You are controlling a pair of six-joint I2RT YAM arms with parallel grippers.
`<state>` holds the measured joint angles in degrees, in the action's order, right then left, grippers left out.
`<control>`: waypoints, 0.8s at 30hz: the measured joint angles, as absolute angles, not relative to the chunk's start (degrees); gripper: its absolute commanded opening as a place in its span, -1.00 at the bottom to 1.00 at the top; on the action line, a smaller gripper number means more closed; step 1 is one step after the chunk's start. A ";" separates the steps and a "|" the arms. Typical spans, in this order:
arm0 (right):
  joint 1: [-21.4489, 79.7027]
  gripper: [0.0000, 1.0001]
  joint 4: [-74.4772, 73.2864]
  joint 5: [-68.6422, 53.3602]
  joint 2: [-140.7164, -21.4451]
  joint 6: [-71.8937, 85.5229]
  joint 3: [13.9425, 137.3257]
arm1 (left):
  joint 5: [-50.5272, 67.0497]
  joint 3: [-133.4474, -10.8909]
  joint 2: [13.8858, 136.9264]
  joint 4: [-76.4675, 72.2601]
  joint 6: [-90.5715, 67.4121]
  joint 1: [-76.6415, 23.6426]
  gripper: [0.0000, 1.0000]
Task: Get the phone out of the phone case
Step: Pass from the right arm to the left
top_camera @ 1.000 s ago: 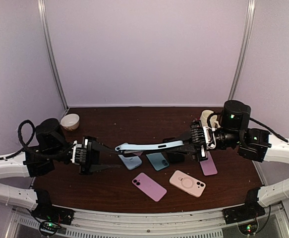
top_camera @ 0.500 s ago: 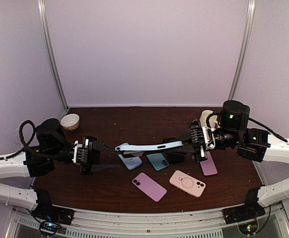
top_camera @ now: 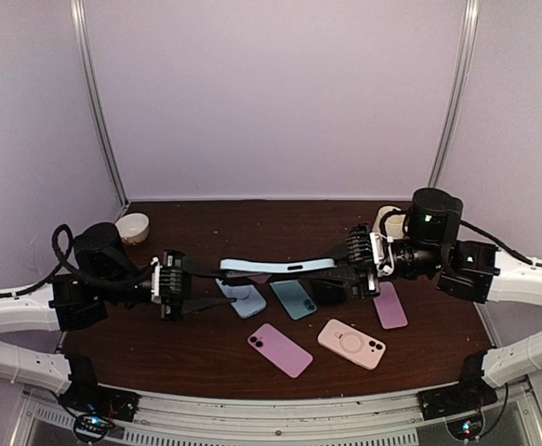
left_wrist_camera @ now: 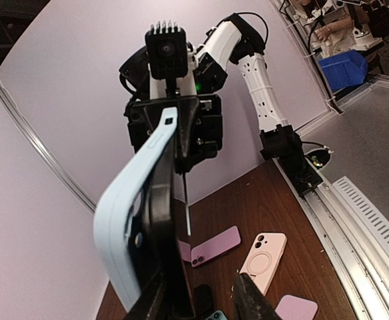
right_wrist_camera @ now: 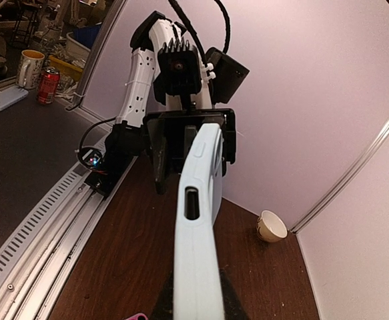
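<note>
Both arms nearer together, left gripper [top_camera: 199, 283] part open and right gripper [top_camera: 331, 279] clamping the levelled blue phone case [top_camera: 272, 268]; no legible writing.

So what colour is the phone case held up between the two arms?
Light blue phone case, clearest in the left wrist view.

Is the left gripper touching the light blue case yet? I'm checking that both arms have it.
Touching. The left wrist view shows the left gripper with a finger against the light blue case.
</note>
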<state>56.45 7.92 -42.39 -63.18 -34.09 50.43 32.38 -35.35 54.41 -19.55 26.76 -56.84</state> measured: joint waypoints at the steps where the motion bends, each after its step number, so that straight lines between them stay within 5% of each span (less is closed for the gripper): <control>1: 56.55 -1.00 8.54 -42.30 -63.46 -34.04 50.43 | 32.14 -35.35 54.37 -19.68 26.63 -56.84 -0.34; 15: 58.70 -1.00 14.00 -41.12 -68.36 -32.80 52.36 | 30.30 -35.33 53.60 -20.97 25.61 -56.69 -0.63; 21: 59.77 -1.00 15.49 -40.84 -70.39 -32.60 53.34 | 29.89 -35.33 53.12 -20.95 25.61 -56.60 -0.98; 24: 59.96 -0.95 16.19 -40.23 -70.50 -32.82 53.34 | 29.61 -35.31 52.97 -20.97 25.19 -56.29 -1.00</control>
